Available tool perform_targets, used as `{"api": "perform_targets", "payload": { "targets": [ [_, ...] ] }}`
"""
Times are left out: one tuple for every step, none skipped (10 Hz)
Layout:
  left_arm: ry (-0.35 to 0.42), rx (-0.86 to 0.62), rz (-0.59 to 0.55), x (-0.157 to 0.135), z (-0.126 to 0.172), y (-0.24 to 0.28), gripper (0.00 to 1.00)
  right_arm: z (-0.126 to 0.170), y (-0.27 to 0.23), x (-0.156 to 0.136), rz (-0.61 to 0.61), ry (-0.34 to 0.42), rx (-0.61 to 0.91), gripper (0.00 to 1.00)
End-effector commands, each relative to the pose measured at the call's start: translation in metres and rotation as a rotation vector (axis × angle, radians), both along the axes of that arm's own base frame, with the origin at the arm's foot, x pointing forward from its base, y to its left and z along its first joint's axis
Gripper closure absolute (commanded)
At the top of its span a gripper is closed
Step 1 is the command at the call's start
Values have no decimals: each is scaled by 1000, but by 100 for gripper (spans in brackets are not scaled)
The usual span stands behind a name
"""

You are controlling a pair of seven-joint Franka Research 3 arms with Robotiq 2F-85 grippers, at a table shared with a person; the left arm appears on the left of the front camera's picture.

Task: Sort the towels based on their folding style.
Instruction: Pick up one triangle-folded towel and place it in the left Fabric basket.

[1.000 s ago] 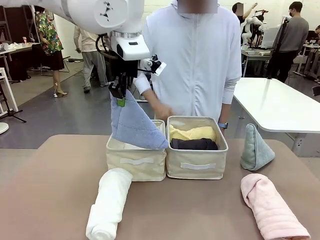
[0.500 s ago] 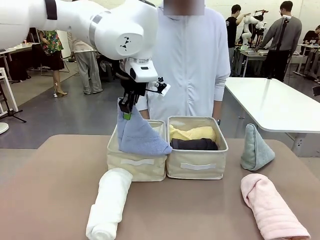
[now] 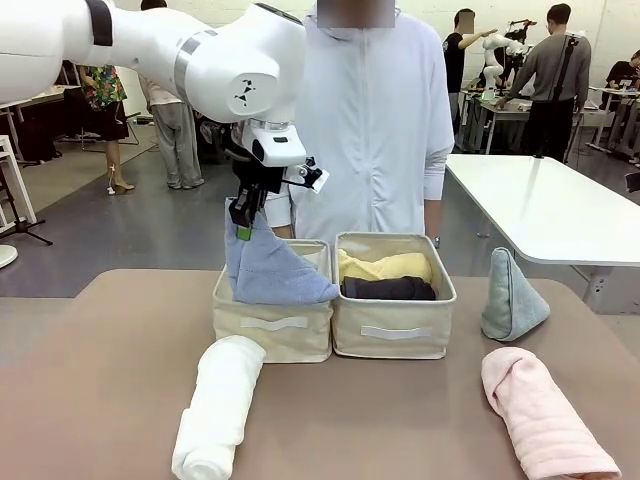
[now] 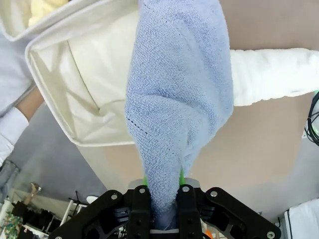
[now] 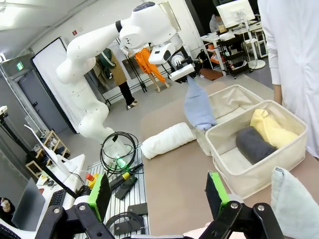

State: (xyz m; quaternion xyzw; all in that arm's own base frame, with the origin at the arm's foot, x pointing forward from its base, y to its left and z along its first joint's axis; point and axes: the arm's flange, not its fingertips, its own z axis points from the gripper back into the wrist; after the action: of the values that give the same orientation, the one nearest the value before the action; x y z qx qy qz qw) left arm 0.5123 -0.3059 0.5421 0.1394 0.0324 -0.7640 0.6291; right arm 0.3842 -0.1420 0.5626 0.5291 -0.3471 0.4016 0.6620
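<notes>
Lavender-blue towel (image 3: 272, 270): cone-folded, hanging point-up with its wide base down at the top of the left bin (image 3: 272, 335). The lower edge overlaps the bin's front rim. I cannot tell whether it rests on the bin's floor.
Left gripper (image 3: 240, 224): pressed together on the towel's tip, above the front left of that bin. In the left wrist view the green pads (image 4: 145, 181) just peek out on either side of the pinched cloth.
Left bin: beige fabric, and the part of its inside visible beside the towel is bare.
Right bin (image 3: 395, 335): touching the left one, with a yellow towel (image 3: 385, 265) and a dark grey towel (image 3: 388, 289) rolled up side by side inside.
White towel (image 3: 218, 405): a roll lying on the table (image 3: 100, 380) in front of the left bin.
Sage green towel (image 3: 512, 297): cone-folded, standing upright on the table to the right of the bins.
Pink towel (image 3: 545, 415): a roll lying near the table's front right, in front of the sage one.
Right gripper (image 5: 159, 193): fingers spread wide, holding nothing, hanging over the table's right side.
Person (image 3: 375, 130): standing right behind the bins at the far edge.
</notes>
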Motion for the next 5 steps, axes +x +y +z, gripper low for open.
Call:
{"api": "perform_targets", "payload": {
  "targets": [
    [-29,-33,43,-6,6,16,84,2,1,3,1,-20,34,0],
    [-26,-37,47,-6,5,18,84,2,1,3,1,-20,34,0],
    [-20,-29,50,-4,0,18,84,2,1,3,1,-20,34,0],
    [-9,-23,49,-2,-4,15,84,2,1,3,1,-20,34,0],
    [-4,-15,46,-1,-10,12,84,2,1,3,1,-20,34,0]
  ]
}}
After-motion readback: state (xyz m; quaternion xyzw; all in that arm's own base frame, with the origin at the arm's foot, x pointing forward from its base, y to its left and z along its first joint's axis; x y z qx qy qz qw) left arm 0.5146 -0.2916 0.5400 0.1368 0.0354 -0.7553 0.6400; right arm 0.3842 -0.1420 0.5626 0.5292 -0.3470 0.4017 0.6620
